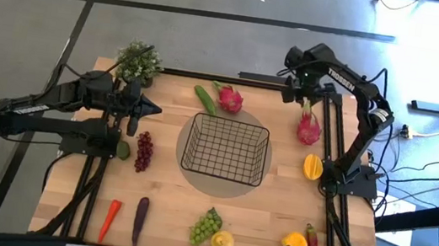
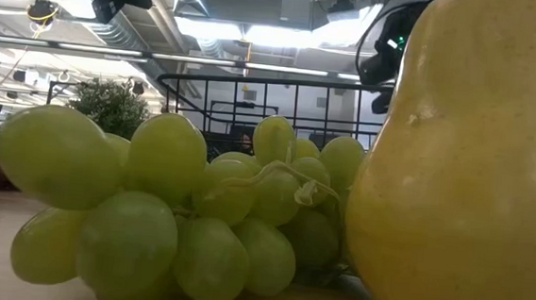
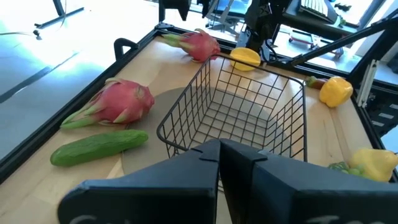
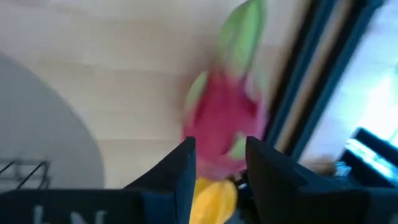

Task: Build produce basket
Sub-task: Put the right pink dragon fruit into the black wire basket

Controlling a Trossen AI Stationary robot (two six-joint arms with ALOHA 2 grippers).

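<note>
Right gripper (image 4: 221, 163) fingers part-open, empty, above pink dragon fruit (image 1: 309, 129) right of the black wire-mesh basket (image 1: 226, 149) (empty, centre frame). Centre on its body before closing.

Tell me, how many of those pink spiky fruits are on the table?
2. One dragon fruit lies just beyond the basket, beside the cucumber. The other dragon fruit lies at the table's right edge, under the right hand.

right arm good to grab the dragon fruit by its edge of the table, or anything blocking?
Probably yes. The right gripper hangs just above that dragon fruit, fingers parted and lined up on it in the right wrist view. Nothing lies on it; the yellow fruit sits clear beside it, and the basket is well off.
</note>
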